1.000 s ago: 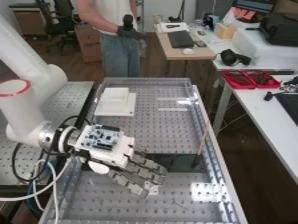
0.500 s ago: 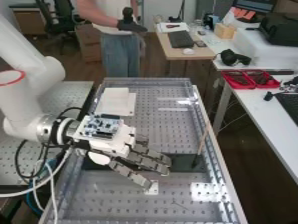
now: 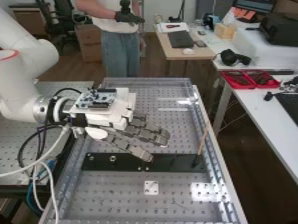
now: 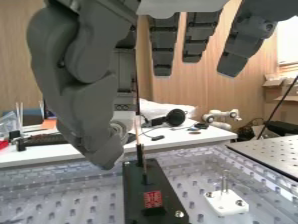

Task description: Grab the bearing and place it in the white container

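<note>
Dark grey fingers hang open and almost straight above the bar, with nothing gripped. You can't tell just where the bearing is; it likely stands under the lowest finger, next to the larger nut. That nut is so near that you could pinch the wrong ring, or knock it over, if the fingers close a bit off to the side. The bearing is small and round, so it could slip or roll away if just the tips squeeze it. The smaller nut sits on the black bar too. A thin brown stick stands up at the bar's other end, and a wide swing that way could hit it. A little white plate lies on the desk beside the bar. The white container is past the hand, so coming in too low could bump its side.
</note>
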Action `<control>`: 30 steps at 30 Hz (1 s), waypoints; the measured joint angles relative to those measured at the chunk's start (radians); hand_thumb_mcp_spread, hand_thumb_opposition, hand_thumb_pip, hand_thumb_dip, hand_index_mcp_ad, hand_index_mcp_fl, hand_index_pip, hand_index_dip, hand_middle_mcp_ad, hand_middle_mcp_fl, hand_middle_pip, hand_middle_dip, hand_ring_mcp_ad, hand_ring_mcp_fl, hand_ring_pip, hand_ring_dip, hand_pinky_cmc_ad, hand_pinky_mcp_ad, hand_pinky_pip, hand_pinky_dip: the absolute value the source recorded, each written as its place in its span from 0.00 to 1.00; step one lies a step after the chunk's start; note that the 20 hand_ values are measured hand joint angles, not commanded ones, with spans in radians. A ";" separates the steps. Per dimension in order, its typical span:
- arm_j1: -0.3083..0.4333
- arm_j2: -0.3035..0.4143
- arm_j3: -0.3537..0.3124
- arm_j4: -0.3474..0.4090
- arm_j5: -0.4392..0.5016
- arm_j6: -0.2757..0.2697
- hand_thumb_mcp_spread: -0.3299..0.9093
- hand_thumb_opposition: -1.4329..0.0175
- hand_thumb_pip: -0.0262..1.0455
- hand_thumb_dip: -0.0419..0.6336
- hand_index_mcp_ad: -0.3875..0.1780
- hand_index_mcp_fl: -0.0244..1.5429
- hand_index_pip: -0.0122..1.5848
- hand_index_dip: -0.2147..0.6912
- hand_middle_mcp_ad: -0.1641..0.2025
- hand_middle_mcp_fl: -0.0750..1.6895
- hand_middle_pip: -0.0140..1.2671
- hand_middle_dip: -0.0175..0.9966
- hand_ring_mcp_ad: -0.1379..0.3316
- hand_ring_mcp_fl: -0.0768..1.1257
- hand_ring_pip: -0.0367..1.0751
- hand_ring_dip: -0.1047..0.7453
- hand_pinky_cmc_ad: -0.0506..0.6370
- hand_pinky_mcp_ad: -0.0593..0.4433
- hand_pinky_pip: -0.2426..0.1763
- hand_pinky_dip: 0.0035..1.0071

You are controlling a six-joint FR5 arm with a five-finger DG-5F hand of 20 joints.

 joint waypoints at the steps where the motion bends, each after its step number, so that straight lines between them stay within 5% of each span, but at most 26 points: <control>1: 0.012 0.010 -0.005 -0.005 0.012 -0.004 0.63 0.29 0.53 0.53 0.47 0.24 0.90 0.41 0.67 0.11 0.12 0.27 0.54 0.07 0.13 0.24 0.63 0.67 0.55 0.18; 19: 0.273 0.155 -0.074 -0.101 0.270 -0.050 0.64 0.29 0.53 0.53 0.47 0.24 0.90 0.41 0.67 0.12 0.12 0.27 0.54 0.07 0.12 0.24 0.63 0.66 0.55 0.18; 30: 0.408 0.250 -0.153 -0.129 0.324 -0.045 0.64 0.29 0.53 0.53 0.46 0.24 0.90 0.41 0.65 0.12 0.12 0.27 0.54 0.07 0.12 0.24 0.63 0.67 0.55 0.18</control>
